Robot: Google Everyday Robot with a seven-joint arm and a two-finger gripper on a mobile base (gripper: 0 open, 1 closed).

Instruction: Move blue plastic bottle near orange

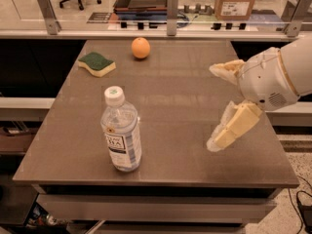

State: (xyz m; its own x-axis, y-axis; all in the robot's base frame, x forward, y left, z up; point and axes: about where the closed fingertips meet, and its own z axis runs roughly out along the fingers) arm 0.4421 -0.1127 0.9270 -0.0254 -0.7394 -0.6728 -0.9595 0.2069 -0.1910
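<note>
The blue plastic bottle (121,133) stands upright near the table's front edge, left of centre, with a white cap and a "TEA" label. The orange (141,48) lies near the table's far edge, well beyond the bottle. My gripper (218,106) hangs over the right part of the table, to the right of the bottle and apart from it. It is open and empty, with one pale finger high (226,68) and the other low (230,128).
A green-and-yellow sponge (97,64) lies left of the orange at the far left. The brown table (175,96) is backed by a rail with metal posts (171,6). A cardboard box (236,0) stands beyond it.
</note>
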